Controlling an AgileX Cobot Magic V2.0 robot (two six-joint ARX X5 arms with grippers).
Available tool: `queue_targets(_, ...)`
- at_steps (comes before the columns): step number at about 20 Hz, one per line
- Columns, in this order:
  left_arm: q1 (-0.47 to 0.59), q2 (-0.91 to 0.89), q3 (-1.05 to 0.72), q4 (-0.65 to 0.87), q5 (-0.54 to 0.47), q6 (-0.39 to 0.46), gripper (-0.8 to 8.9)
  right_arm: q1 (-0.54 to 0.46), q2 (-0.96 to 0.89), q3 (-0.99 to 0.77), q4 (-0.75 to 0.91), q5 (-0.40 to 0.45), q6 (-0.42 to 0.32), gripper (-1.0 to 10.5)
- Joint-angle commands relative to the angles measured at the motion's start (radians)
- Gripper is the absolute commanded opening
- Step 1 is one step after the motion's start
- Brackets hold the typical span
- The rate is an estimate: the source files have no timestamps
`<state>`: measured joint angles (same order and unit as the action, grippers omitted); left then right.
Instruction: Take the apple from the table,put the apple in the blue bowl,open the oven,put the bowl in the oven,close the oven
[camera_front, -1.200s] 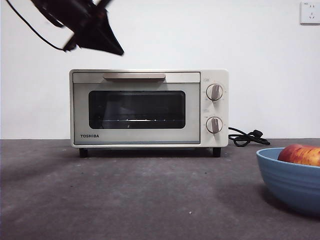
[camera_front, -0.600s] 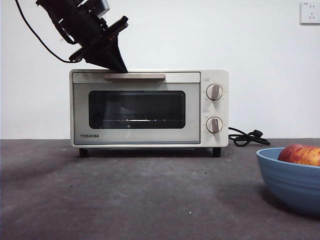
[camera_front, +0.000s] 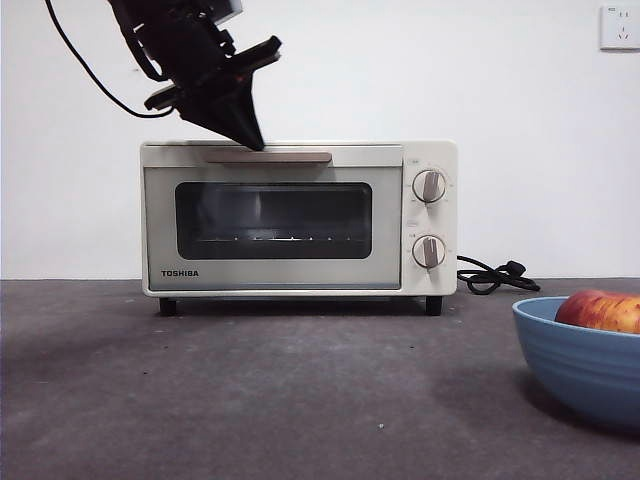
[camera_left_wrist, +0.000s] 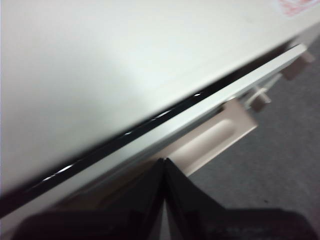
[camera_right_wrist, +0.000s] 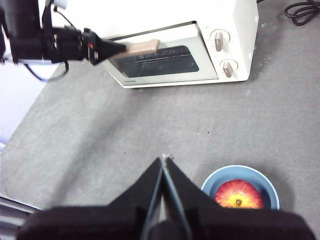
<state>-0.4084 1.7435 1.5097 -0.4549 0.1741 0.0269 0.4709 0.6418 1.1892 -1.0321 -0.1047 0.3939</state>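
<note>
With jaws pressed together, the left gripper (camera_front: 255, 143) hooks the oven (camera_front: 298, 218)'s handle (camera_front: 268, 156), door barely cracked, so the tips may slip off while the apple (camera_front: 600, 309) sits in the blue bowl (camera_front: 580, 364) well right of it.

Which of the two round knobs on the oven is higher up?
The knob just under the oven's top right corner is higher. The other knob sits directly below it, beside the window's lower edge.
</note>
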Motion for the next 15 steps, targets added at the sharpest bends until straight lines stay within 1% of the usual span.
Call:
queue_targets(1, -0.021, 0.017, -0.190, 0.026, -0.018, -0.074, -0.06, 0.001, -0.005, 0.002, 0.003, 0.000, 0.007, -0.1)
queue_targets(3, -0.024, -0.026, -0.277, 0.102, -0.018, -0.113, -0.06, 0.001, -0.005, 0.002, 0.000, 0.000, 0.005, -0.1)
queue_targets(4, -0.024, -0.039, -0.296, 0.113, -0.018, -0.126, -0.06, 0.001, -0.005, 0.002, 0.000, 0.000, -0.001, -0.1)
queue_targets(9, -0.009, -0.051, -0.301, 0.078, -0.018, -0.126, -0.06, 0.001, -0.005, 0.002, -0.003, 0.000, -0.005, -0.1)
queue_targets(15, -0.044, -0.051, -0.333, 0.093, -0.024, -0.132, -0.06, 0.001, -0.005, 0.002, -0.011, 0.004, -0.004, -0.1)
